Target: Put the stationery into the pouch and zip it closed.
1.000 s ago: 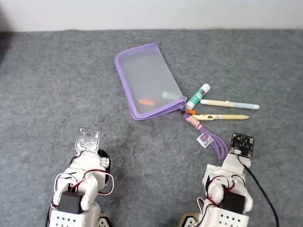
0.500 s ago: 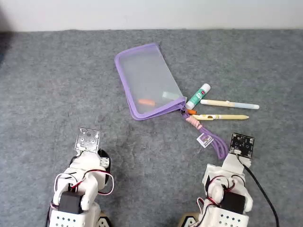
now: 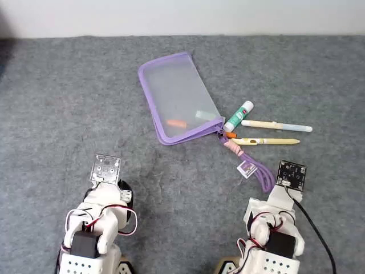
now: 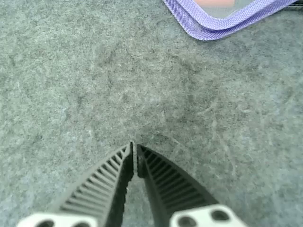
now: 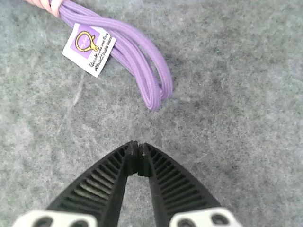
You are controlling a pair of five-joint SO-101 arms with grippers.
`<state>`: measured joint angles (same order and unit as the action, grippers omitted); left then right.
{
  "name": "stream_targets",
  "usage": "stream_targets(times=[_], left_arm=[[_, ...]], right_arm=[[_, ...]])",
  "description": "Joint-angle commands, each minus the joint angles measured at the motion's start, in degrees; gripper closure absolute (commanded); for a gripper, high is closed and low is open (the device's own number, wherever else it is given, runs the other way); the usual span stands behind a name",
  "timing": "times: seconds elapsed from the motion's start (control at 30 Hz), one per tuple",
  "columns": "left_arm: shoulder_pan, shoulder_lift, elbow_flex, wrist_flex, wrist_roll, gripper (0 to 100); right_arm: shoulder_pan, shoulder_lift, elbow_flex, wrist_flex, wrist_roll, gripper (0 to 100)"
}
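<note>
A translucent pouch (image 3: pixel 179 98) with purple trim lies flat in the middle of the grey mat, with a small orange piece and a pale green piece inside. Its purple cord (image 3: pixel 258 169) with a white tag (image 3: pixel 247 169) trails toward the right arm. Beside the pouch's zipper end lie a green-capped glue stick (image 3: pixel 238 116) and two yellowish pens (image 3: pixel 276 125). My left gripper (image 4: pixel 134 152) is shut over bare mat, a corner of the pouch (image 4: pixel 222 16) farther ahead. My right gripper (image 5: pixel 138 152) is shut just short of the cord loop (image 5: pixel 142 71) and tag (image 5: pixel 89 48).
The grey felt mat (image 3: pixel 68 103) covers the whole table up to a white wall at the back. Both arms sit folded at the near edge, left (image 3: pixel 97 222) and right (image 3: pixel 274 228).
</note>
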<state>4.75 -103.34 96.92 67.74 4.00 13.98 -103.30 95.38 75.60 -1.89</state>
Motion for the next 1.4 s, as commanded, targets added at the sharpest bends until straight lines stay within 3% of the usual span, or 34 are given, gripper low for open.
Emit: stream_targets(times=[0.0, 0.33, 0.47, 0.6, 0.9, 1.07, 1.37], left_arm=[[0.09, -0.62, -0.48, 0.26, -0.53, 99], [0.09, -0.62, -0.48, 0.26, -0.53, 99], [0.09, -0.62, -0.48, 0.26, -0.53, 99], [0.09, -0.62, -0.48, 0.26, -0.53, 99], [0.09, -0.62, -0.48, 0.26, -0.53, 99], [0.09, -0.62, -0.48, 0.26, -0.53, 99], [0.09, -0.62, -0.48, 0.26, -0.53, 99]], right_arm=[[-0.31, -0.48, 1.05, -0.84, 0.53, 97.9], [0.66, -0.48, 1.05, -0.92, 1.05, 97.7], [0.31, -0.66, 0.97, -2.59, 10.64, 98.0], [1.01, -0.31, -1.05, -6.37, 12.66, 98.1], [-9.10, 2.24, -12.84, -3.21, 13.71, 98.1], [-11.03, 17.10, -22.33, -3.21, 14.42, 98.1], [-11.12, 55.60, -50.73, -6.46, 28.40, 97.6]])
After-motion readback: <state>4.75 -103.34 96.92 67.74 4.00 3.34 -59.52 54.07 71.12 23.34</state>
